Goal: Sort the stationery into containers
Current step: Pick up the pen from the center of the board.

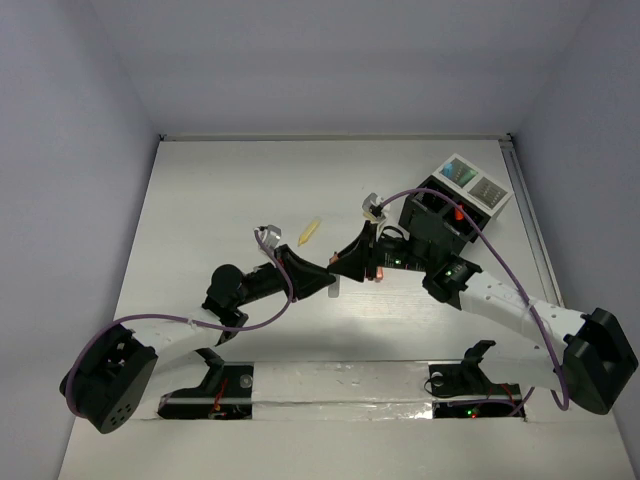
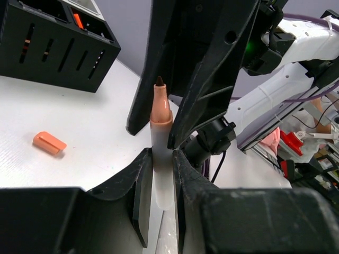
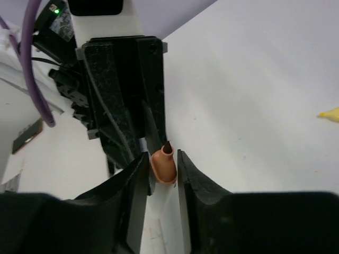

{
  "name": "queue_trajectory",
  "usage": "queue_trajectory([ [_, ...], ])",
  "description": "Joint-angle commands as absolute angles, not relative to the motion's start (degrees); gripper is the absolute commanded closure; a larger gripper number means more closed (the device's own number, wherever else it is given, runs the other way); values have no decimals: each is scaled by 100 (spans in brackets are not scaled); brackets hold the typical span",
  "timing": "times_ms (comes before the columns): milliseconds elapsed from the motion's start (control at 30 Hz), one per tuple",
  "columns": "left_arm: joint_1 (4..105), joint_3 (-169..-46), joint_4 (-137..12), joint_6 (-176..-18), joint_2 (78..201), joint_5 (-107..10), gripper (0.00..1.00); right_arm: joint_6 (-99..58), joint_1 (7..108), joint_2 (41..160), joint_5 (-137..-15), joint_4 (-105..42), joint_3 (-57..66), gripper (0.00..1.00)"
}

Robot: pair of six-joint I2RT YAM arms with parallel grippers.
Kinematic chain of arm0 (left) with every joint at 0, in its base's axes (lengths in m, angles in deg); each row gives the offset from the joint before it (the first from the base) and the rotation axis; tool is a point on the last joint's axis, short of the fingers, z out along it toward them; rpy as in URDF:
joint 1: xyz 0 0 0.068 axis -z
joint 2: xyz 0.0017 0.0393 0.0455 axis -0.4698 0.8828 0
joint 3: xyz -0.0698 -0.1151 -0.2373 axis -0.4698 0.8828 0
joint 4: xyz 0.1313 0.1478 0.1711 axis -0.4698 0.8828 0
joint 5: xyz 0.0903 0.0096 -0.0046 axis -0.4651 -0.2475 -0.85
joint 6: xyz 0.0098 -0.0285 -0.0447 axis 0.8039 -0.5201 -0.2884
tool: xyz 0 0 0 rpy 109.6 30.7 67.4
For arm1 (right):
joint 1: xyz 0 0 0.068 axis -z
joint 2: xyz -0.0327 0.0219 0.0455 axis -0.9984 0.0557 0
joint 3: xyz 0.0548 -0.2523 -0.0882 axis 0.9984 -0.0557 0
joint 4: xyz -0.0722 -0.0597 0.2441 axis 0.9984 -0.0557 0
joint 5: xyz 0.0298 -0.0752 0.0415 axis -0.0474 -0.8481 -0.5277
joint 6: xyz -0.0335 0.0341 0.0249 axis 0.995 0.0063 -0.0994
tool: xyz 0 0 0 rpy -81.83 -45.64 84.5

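the left gripper (image 2: 160, 170), reaching in from the near left corner of the table (image 1: 200, 200), is pressed together on the pale barrel of an uncapped orange marker (image 2: 160, 114) and holds it upright above the middle of the table, dark tip up. just beyond it, toward the far edge, a small yellow stationery piece (image 1: 310, 231) lies loose on the table. an orange cap (image 2: 49, 143) lies flat on the table between the held marker and the black box (image 2: 53, 53).

the right gripper (image 3: 161, 156) meets the left one tip to tip, its fingers standing on either side of the marker's orange collar. one looks to be touching it, but i cannot tell whether they truly pinch it.

at the far right corner, the black box already holds an orange pen (image 1: 455, 212) in one compartment. the white tray (image 1: 484, 173) joined to it shows something pale green in its cells, too small to name.

by my reading the sorting is partly done: the held marker, its cap and the yellow piece are left, and the marker probably needs capping first.
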State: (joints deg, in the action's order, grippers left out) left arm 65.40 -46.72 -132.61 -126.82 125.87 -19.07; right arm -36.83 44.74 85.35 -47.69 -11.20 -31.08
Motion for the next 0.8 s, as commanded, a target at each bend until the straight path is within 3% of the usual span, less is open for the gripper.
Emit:
queue_trajectory([
  [0, 6528, -4666, -13808, -12720, 12509, -1787, 100, -3746, 4453, 8553, -4610, -788, -3151, 69],
  [133, 6528, -4666, -13834, -12747, 12544, -1796, 98, -3825, 4453, 8518, -4742, -674, -3186, 95],
  [167, 6528, -4657, -13861, -12755, 12553, -1770, 89, -3834, 4453, 8501, -4803, -648, -3204, 100],
  [200, 6528, -4631, -13904, -12773, 12605, -1743, 72, -3869, 4453, 8501, -4952, -630, -3195, 100],
  [300, 6528, -4587, -14106, -12861, 12755, -1585, 59, -3983, 4453, 8562, -5146, -454, -3169, 100],
  [567, 6528, -4526, -14476, -13028, 13151, -1383, 57, -4195, 4453, 8878, -5059, -41, -3019, 100],
  [767, 6528, -4561, -14669, -13107, 13335, -1365, 61, -4291, 4453, 9037, -4909, 55, -2984, 100],
])
